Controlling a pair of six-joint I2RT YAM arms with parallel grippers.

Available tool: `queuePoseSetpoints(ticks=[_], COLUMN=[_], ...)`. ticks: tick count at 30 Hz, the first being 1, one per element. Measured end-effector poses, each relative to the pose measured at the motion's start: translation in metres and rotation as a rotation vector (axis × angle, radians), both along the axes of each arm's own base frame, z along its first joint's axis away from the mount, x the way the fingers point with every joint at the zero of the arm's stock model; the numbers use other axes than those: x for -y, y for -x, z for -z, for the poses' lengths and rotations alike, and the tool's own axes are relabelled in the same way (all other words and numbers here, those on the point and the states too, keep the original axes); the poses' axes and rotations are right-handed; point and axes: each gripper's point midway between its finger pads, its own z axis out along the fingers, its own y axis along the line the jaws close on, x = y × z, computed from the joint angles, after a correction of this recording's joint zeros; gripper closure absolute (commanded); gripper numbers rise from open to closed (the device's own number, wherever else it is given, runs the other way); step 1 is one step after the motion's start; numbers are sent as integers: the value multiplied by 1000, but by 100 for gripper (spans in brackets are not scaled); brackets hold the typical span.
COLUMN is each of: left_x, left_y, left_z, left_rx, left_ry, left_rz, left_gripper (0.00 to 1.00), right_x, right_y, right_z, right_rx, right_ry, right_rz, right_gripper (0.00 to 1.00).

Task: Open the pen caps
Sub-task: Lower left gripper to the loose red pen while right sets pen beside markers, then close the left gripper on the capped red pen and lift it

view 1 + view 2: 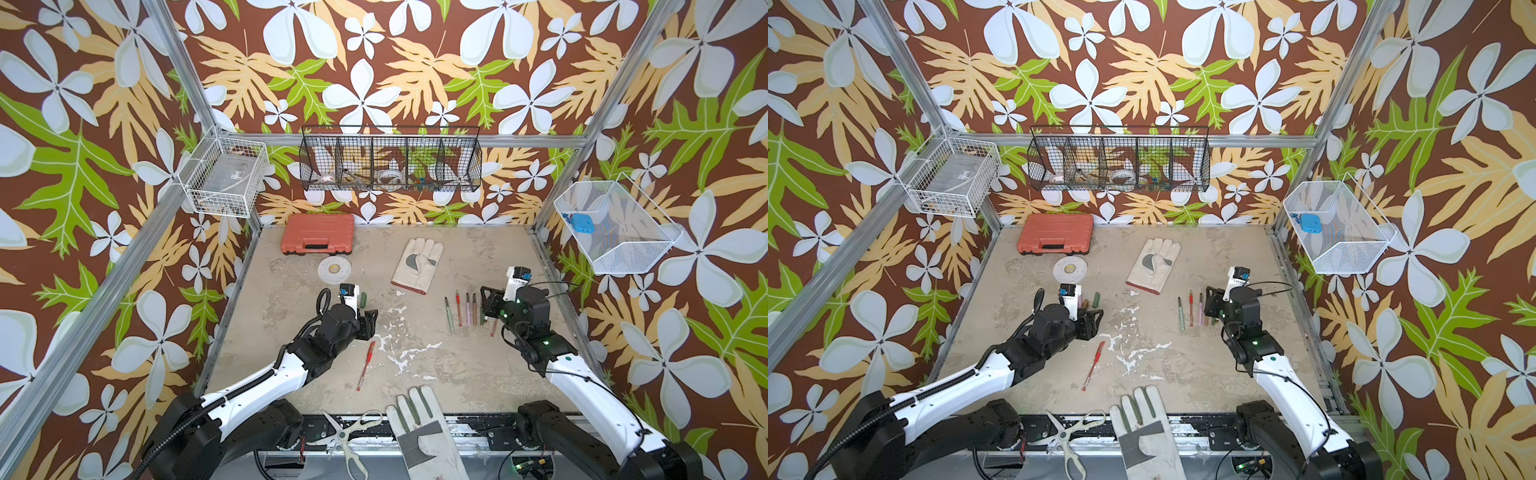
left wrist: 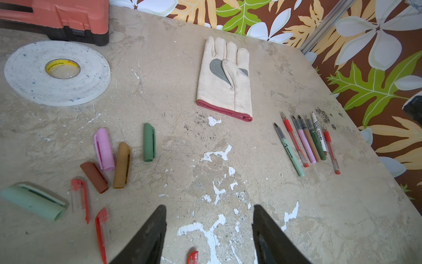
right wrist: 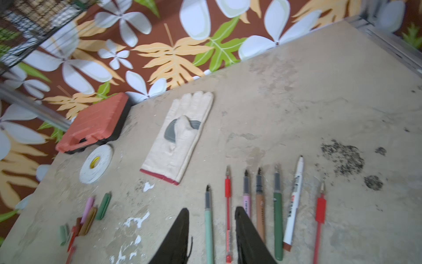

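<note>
What I counted done: seven of the eight pens lay bare-tipped, side by side on the mottled grey bench (image 1: pixel 415 374). They were a slim pale mint pen (image 3: pixel 209 228), a thin clear-and-red pen (image 3: pixel 228 217), a pink pen (image 3: pixel 246 198), a gold-brown pen (image 3: pixel 260 205), a dark green pen (image 3: pixel 278 219), a white marker with a brown end (image 3: pixel 294 201) and a second thin red pen (image 3: pixel 319 217).
Caps off: seven short plastic tubes lay loose beside my left arm, well apart from that row. They were a pink cap (image 2: pixel 104 148), a gold cap (image 2: pixel 122 165), a dark green cap (image 2: pixel 149 142), a brown cap (image 2: pixel 94 174), a pale mint cap (image 2: pixel 32 201) and two clear-and-red caps (image 2: pixel 78 196).
Left to do: a lone red pen (image 1: pixel 365 365) in front of my left arm looked capped, and I judged it the last.
Lone pen's axis: near-to-far, slightly slanted, with the capped end pointing away from my base and the tail toward the near edge.
Row's axis: all seven were parallel, near-to-far, with tips pointing toward the cream fabric work glove (image 1: pixel 417 266).
Left jaws: apart and empty, near the lone pen's capped end.
Right jaws: partly apart over the row, with the mint and first red pens showing between them. I saw nothing gripped, and both hands were clear of the bench, touching nothing.
</note>
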Motion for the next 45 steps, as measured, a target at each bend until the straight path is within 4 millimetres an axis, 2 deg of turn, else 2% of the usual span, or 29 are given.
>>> queuePoseSetpoints(ticks=[3, 7, 11, 14, 19, 26, 35, 45], left_x=[1, 9, 20, 27, 14, 1, -3, 4], left_y=[17, 50, 79, 93, 97, 100, 102, 88], left_z=[10, 40, 66, 77, 95, 111, 131, 133], left_rx=[-75, -205, -309, -356, -407, -447, -485, -431], left_ry=[-9, -57, -133, -189, -284, -355, -421, -422], left_rz=[18, 63, 123, 154, 106, 63, 59, 39], left_gripper=[43, 43, 43, 45, 49, 57, 72, 88], right_x=[-15, -44, -71, -87, -100, -103, -105, -105], right_y=[0, -1, 0, 3, 6, 8, 8, 8], right_z=[10, 30, 38, 43, 52, 52, 53, 53], right_rx=[-39, -124, -165, -190, -224, -227, -232, -233], right_ry=[19, 29, 38, 30, 19, 13, 9, 10], right_rz=[-63, -179, -285, -346, -403, -416, -424, -424], right_gripper=[68, 68, 68, 69, 70, 70, 70, 70])
